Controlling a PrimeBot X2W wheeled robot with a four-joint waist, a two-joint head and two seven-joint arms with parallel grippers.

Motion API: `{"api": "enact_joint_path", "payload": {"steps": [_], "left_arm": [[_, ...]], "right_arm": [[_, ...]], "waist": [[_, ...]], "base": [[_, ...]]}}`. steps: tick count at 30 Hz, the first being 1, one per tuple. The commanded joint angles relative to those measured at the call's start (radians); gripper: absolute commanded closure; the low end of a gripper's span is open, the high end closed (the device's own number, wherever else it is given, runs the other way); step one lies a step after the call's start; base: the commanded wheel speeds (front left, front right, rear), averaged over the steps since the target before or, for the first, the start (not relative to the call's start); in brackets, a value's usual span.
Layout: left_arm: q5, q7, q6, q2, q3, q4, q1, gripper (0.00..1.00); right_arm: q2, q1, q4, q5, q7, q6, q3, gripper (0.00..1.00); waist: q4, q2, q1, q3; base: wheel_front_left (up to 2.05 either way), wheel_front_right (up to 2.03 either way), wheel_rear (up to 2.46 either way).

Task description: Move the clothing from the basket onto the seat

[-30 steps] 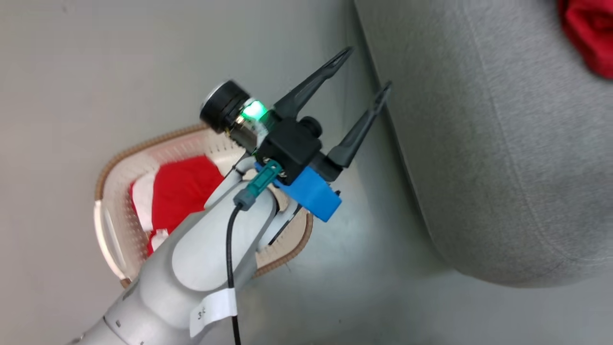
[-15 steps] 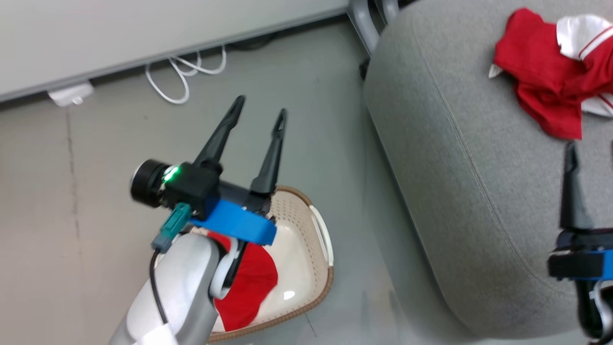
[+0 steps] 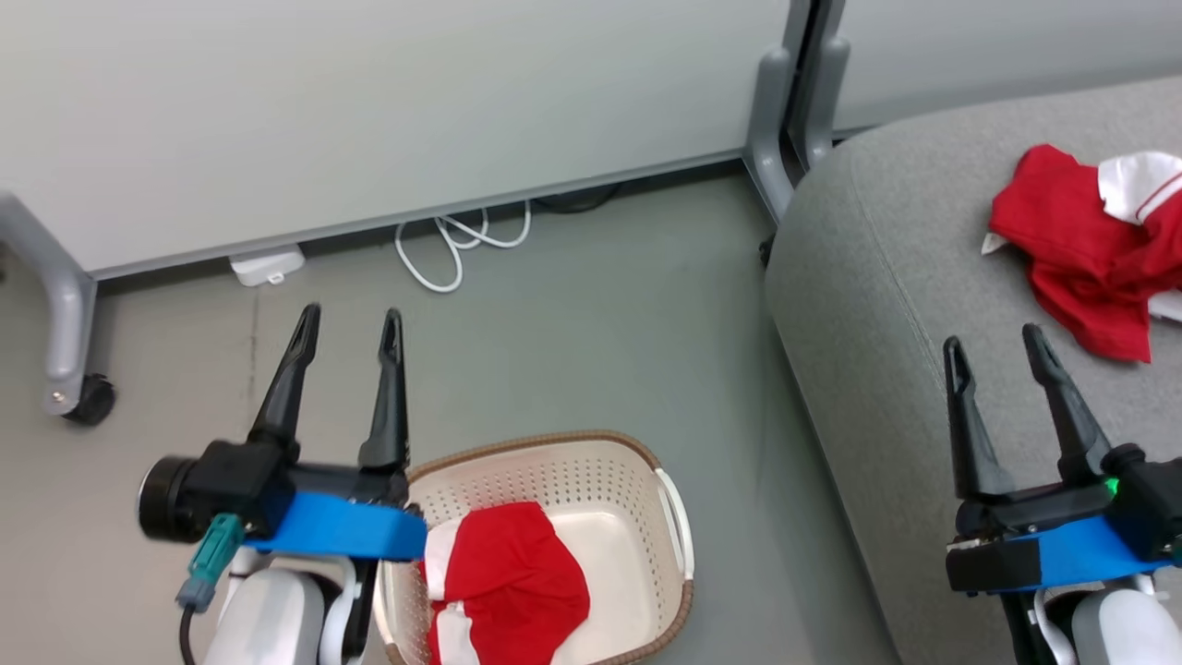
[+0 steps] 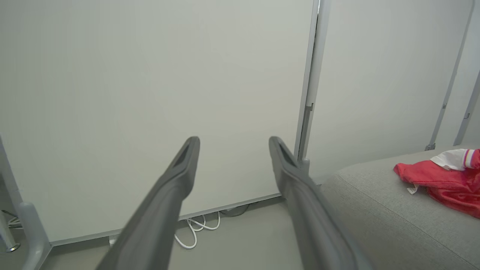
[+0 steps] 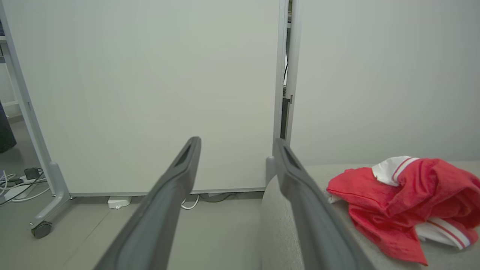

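Castor [image 3: 90, 399] and grey frame leg [image 3: 57, 314] stand far left of the basket [image 3: 545, 438], at the foot of the pale partition panel [image 3: 369, 111]. The left hand [image 3: 351, 321] hangs just left of the basket, its blue mount crossing the basket's left rim in the head view. Its two dark fingers [image 3: 288, 388] are spread wide with nothing between them, tips aimed toward the panel. Beyond the basket, along the panel's foot, lie a small white box [image 3: 268, 266] and a loop of white cable [image 3: 462, 249].

The basket sits on the grey floor [image 3: 600, 323], cream and perforated, with a brown rim and a white side handle [image 3: 679, 517] on its right. The first red garment [image 3: 512, 582] lies crumpled inside, against the basket's left wall, with white panels at its left edge. Its lower part runs off the picture, so its full spread is hard to judge.

Beyond the basket's right end, two grey posts [image 3: 785, 111] rise where the panels meet. Right of the basket, past a strip of floor, is the seat [image 3: 877, 277], grey woven fabric with a rounded corner and a stitched seam. The second red garment [image 3: 1071, 240] lies bunched on the seat, well right of the basket, showing a white striped panel and a small white tag [image 3: 993, 245]. The right hand [image 3: 993, 342] hovers far right of the basket over the seat's front, fingers wide apart and empty. The second red garment is near its tips but apart from them.
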Motion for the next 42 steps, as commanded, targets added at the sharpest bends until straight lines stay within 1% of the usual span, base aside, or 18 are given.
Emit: {"api": "enact_joint_path", "payload": {"steps": [1,3,8,15,25,42], "left_arm": [[0.018,-0.003,-0.013,-0.009,0.034,-0.011,0.041,0.0],[0.021,-0.003,-0.016,-0.012,0.046,-0.013,0.055,0.0],[0.04,-0.003,-0.04,-0.031,0.091,-0.013,0.104,0.0],[0.057,-0.003,-0.056,-0.048,0.12,-0.02,0.141,0.0],[0.063,-0.003,-0.064,-0.057,0.14,-0.019,0.155,0.0],[0.065,-0.003,-0.064,-0.059,0.145,-0.024,0.153,0.0]], "right_arm": [[0.009,0.019,0.014,-0.014,0.0,0.0,0.005,0.0],[0.014,0.022,0.021,-0.016,0.0,0.0,0.009,0.0],[0.025,0.034,0.058,-0.029,0.0,0.0,0.027,0.0],[0.037,0.036,0.099,-0.033,0.0,0.0,0.033,0.0],[0.054,0.041,0.124,-0.031,0.0,0.0,0.04,0.0],[0.061,0.041,0.122,-0.027,0.0,0.0,0.044,0.0]], "waist": [[0.025,-0.0001,0.0003,-0.031],[0.029,-0.0001,0.0003,-0.038],[0.05,-0.0001,0.0003,-0.066],[0.072,-0.0001,0.0003,-0.082],[0.088,-0.0001,0.0003,-0.088],[0.096,-0.0001,0.0003,-0.082]], "base": [[0.0,0.0,0.0],[0.0,0.0,0.0],[0.0,0.0,0.0],[0.0,0.0,0.0],[0.0,0.0,0.0],[0.0,0.0,0.0]]}}
